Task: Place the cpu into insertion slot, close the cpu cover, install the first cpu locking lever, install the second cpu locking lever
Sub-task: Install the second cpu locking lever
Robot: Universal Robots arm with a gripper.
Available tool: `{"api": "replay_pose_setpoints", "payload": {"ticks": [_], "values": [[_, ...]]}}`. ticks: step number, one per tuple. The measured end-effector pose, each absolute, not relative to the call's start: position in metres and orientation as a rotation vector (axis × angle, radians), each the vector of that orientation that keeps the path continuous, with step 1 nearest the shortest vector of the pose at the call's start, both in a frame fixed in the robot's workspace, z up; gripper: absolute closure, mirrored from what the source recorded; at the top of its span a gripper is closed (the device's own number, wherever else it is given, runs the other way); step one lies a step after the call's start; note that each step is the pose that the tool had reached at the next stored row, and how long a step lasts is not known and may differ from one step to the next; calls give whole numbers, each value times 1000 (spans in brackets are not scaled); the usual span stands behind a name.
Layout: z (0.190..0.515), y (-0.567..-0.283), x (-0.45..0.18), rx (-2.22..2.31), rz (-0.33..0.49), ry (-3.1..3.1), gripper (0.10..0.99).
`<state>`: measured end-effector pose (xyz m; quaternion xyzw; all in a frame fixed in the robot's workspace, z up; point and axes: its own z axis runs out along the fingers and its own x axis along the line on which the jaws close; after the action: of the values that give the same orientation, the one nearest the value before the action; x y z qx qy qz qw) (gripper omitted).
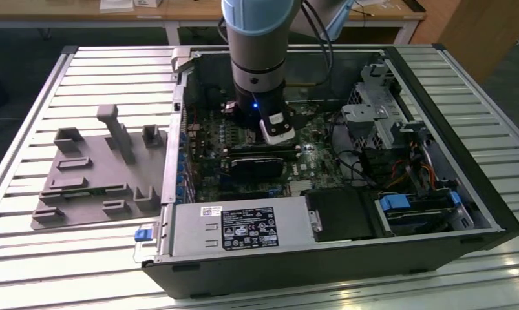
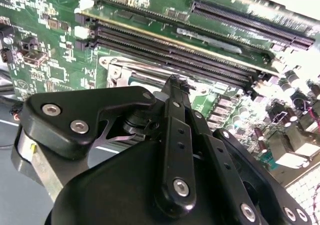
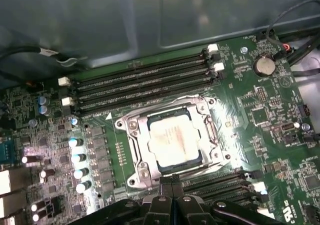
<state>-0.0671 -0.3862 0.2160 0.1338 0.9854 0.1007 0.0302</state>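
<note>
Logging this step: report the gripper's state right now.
Gripper: fingers shut, holding nothing visible, tips at the edge of the cpu cover, which lies closed over the cpu.

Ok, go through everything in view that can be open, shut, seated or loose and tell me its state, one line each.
Small square silver-tan cpu: seated in the socket.
Thin silver metal cpu cover: down around the chip.
Silver-rimmed insertion slot: occupied.
Long black memory slots: one holds a green memory module, the others empty.
Black tool: fingertips together at the socket's edge, holding nothing visible.
Black computer case: side open, lying on the slatted table.
</note>
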Motion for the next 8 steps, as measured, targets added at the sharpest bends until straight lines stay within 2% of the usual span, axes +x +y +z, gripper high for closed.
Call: {"api": "replay_pose_setpoints", "payload": {"ticks": [8], "values": [[216, -381, -59, 412, 310, 3038, 984]]}}
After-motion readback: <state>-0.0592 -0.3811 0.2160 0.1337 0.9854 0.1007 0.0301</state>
